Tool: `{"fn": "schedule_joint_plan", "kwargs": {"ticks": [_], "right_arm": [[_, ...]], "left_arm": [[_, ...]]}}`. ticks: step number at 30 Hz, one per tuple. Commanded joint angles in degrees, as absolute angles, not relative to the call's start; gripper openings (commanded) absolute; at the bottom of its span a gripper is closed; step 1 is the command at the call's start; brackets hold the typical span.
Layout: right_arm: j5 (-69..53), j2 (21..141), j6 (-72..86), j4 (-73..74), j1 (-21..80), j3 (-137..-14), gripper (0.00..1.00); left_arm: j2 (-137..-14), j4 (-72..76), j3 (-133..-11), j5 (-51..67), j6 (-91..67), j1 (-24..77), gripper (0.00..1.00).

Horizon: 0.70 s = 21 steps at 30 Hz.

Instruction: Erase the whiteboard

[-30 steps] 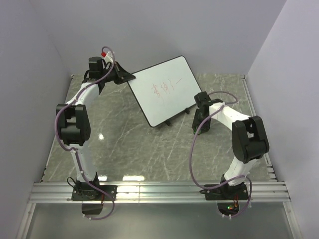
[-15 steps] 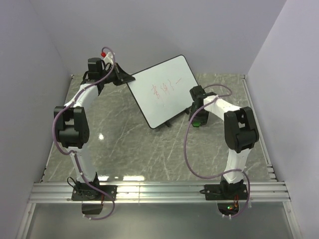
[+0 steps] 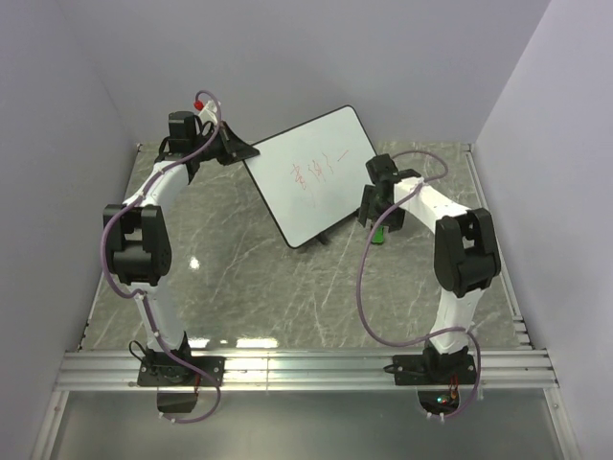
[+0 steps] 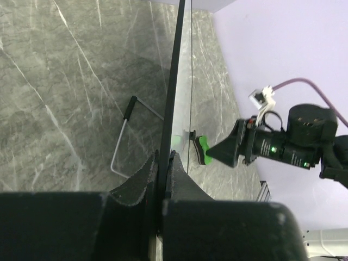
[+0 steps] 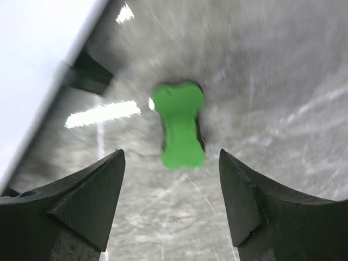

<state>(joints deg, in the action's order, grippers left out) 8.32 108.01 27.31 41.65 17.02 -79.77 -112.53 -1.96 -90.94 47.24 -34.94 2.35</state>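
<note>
At the far middle of the worktop point(image 3: 239, 278), the right end effector point(image 3: 374, 209) has shifted over the last second. It began slightly nearer the front, and it now sits just beside the whiteboard's point(image 3: 311, 177) lower right edge with the right arm's forearm stretched toward the board. The green eraser point(image 3: 380, 233), out of sight a second ago, now shows on the stone just below it. The left arm and the board have not moved.

From the right wrist, the right end effector point(image 5: 172, 157) is spread wide and holds nothing. The bone-shaped eraser point(image 5: 179, 133) lies flat on the worktop below the gap, blurred. The whiteboard point(image 5: 38, 43) fills the upper left corner, with a black stand foot point(image 5: 87, 76) under its edge.

The left end effector point(image 3: 239, 150) is clamped on the board's left rim. From the left wrist, its fingers point(image 4: 138, 179) pinch the thin black edge of the whiteboard point(image 4: 174, 81), seen edge-on. A wire stand point(image 4: 122, 141) is on one side, and the eraser point(image 4: 202, 149) and right end effector point(image 4: 225, 152) are on the other.

The board is tilted on its stand, with red writing point(image 3: 321, 171) across its middle. The worktop is grey, veined stone, closed in by pale lavender walls point(image 3: 287, 57). The board's far corner comes near the back wall. A broad stretch of stone lies between the board and the aluminium rail point(image 3: 306, 369) where the arms are bolted.
</note>
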Motion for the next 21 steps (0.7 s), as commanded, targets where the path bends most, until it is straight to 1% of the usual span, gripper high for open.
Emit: {"fn": "schedule_joint_plan", "kwargs": {"ticks": [1,7,9,13,15,17,20,21], "right_arm": [[10.02,110.73,25.58,42.98,17.40,-85.42,0.75],[11.77,115.75,25.05,43.59,17.14,-87.27,0.70],[12.56,116.62,25.40,44.29,16.88,-87.28,0.69],[12.74,114.79,25.84,42.72,16.08,-84.03,0.69],[12.57,113.56,25.49,41.84,15.82,-82.09,0.66],[12.66,113.29,25.40,41.49,15.73,-81.30,0.62],[12.22,113.47,26.10,41.22,15.82,-80.60,0.48],[12.04,113.29,26.28,41.13,15.82,-80.25,0.41]], "left_arm": [[-113.03,-10.90,-89.82,41.84,-26.37,2.29,0.00],[-112.15,-12.30,-90.09,41.49,-25.84,2.29,0.00],[-111.80,-12.83,-90.09,41.40,-25.49,2.37,0.00],[-111.18,-13.45,-89.83,40.96,-24.96,2.37,0.00],[-111.09,-13.80,-89.74,40.87,-24.87,2.37,0.00],[-111.09,-14.06,-90.00,40.87,-24.87,2.37,0.00],[-111.18,-14.59,-90.52,40.61,-24.87,2.55,0.00],[-111.18,-14.68,-90.61,40.61,-24.87,2.55,0.00]]}}
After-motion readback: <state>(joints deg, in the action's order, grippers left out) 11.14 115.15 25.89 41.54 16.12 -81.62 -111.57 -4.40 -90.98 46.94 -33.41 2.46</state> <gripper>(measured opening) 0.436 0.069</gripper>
